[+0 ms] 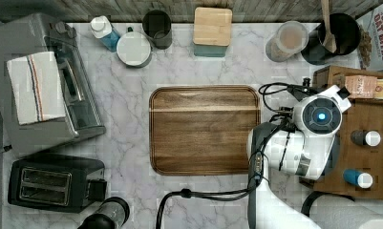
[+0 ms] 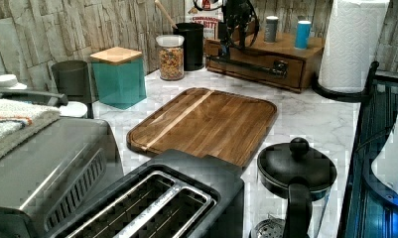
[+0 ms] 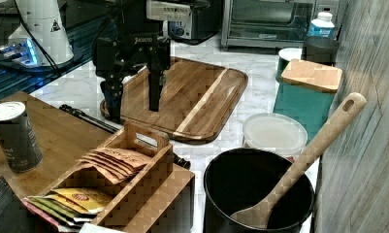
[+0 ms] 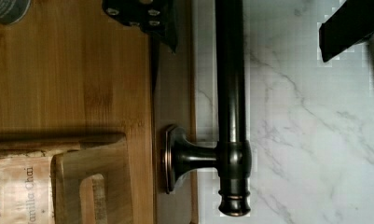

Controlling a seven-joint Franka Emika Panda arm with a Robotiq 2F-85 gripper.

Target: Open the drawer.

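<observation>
The drawer (image 2: 260, 68) is a shallow brown wooden box at the top view's right, under a wooden top (image 1: 370, 162). Its front looks flush with the box. A long black bar handle (image 4: 231, 93) on a post (image 4: 189, 157) runs across the front; the handle (image 2: 246, 65) also shows in the left view and, as a dark bar (image 3: 85, 116), in the right view. My gripper (image 4: 247, 49) is open just above the handle, one finger on each side of the bar and neither touching it. It hangs there in the right view (image 3: 133, 99) and the left view (image 2: 231, 42) too.
A dark wooden cutting board (image 1: 204, 129) lies on the marble counter beside the drawer. On the drawer box stand a tea-bag caddy (image 3: 119, 179), a grey can (image 3: 15, 136) and a blue can (image 2: 302, 33). A black utensil pot (image 3: 257, 194), a teal canister (image 2: 118, 74) and a paper towel roll (image 2: 353, 42) stand nearby.
</observation>
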